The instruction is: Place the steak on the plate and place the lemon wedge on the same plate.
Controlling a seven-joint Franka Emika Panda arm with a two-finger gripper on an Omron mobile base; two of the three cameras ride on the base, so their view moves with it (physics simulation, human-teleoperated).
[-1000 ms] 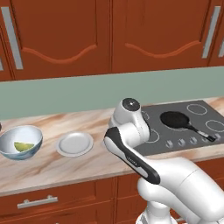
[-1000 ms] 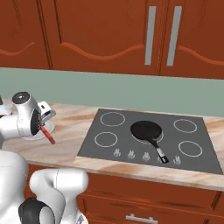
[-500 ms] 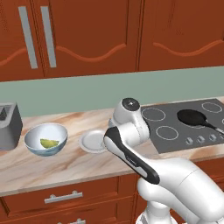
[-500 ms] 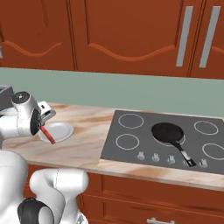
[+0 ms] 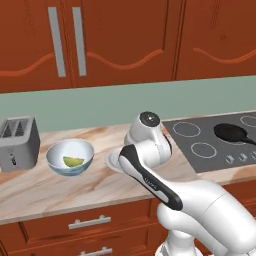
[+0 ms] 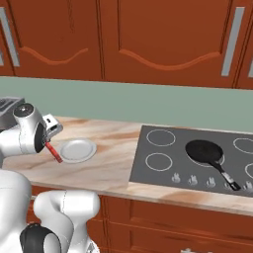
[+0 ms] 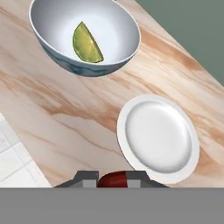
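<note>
Change from a moment ago: whole picture slid sideways in both base views, so only the cameras rolling along, not the things. Now shows the toaster at the left end of the bench. Shows the stove pushed over toward the right end. Same bowl and same plate, in the same spots on the bench. Same tight grip too.

Gripper squeezed shut on the steak. Red and thin, hanging down from the fingers, up above the bench. Sits just by the left rim of the plate in the right base view, not lying on it. In the hand view, peeks out as a small red bump between the two finger tips, right by the near rim of the plate.

Lemon wedge lying inside the bowl, not on the plate. Bowl next to the plate on its left, close but not touching, between the toaster and the plate. Both about halfway between the front edge and the back edge of the bench. Nothing on the plate yet.

Count: one steak, one lemon wedge, one plate, one bowl, one toaster, one stove. One black pan too, sitting on the stove with its handle pointing to the front edge.
</note>
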